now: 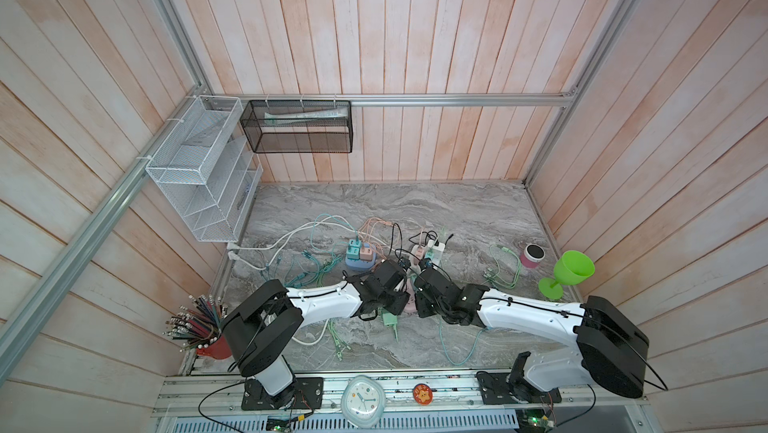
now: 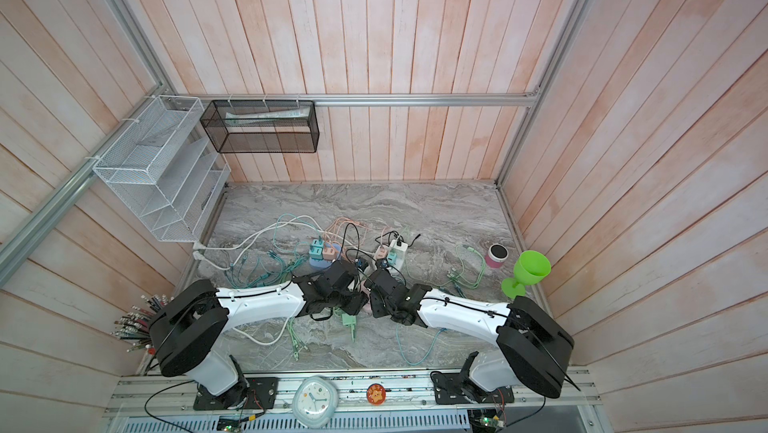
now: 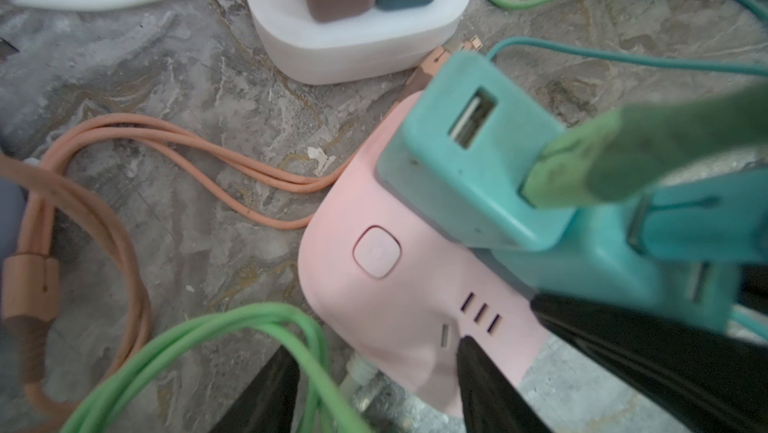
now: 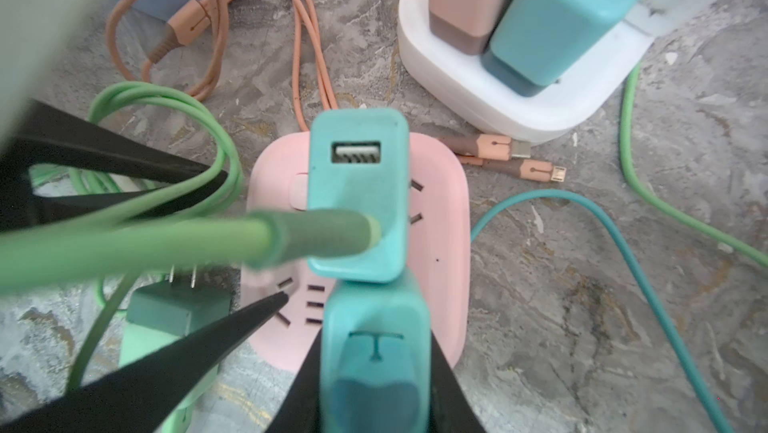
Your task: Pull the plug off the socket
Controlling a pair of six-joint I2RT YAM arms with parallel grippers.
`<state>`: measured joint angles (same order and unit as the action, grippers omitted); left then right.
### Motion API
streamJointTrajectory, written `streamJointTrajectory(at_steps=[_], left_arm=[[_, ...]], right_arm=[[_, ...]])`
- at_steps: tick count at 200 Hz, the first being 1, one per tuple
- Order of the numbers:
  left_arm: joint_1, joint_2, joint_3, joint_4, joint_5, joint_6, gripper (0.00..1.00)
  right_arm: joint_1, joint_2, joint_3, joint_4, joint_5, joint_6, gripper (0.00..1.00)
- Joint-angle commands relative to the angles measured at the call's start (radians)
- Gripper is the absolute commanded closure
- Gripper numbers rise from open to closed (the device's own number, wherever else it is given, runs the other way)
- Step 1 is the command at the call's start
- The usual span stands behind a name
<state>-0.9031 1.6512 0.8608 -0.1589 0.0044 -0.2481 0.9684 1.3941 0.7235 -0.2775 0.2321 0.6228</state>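
Identify the teal plug: a rounded block adapter, standing upright in the pink socket strip, with a teal cable connector inserted in its top. The rounded strip lies flat on the grey marble bench.

A robot lab booth: aluminium frame, plank walls, marble-look tabletop.

Looks bright and evenly lit in both top views, soft light from above, only faint shadows on the bench. Keeps the wall planks nearly straight at the edges. Goes soft up close in wrist views: green cable, teal plug smeared.
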Motion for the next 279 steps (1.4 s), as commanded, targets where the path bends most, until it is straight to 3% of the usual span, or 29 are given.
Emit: streamJointTrajectory(at_steps=[1,116,208,279], left_arm=[[0.006,0.059,-0.006,-0.074,-0.003,-0.004,0.38],[0.005,0.092,-0.013,-0.111,-0.012,-0.031,0.38],[0.006,0.138,0.027,-0.13,0.003,-0.034,0.38],[0.025,0.146,0.021,-0.116,0.031,-0.036,0.38]], right_arm=[[0.0,0.019,0.033,0.0,0.042,-0.001,0.88],[0.003,-0.068,0.036,0.024,0.064,0.012,1.0],[0.045,0.087,0.165,-0.075,0.096,-0.045,1.0],[0.046,0.031,0.111,-0.038,0.088,-0.015,1.0]])
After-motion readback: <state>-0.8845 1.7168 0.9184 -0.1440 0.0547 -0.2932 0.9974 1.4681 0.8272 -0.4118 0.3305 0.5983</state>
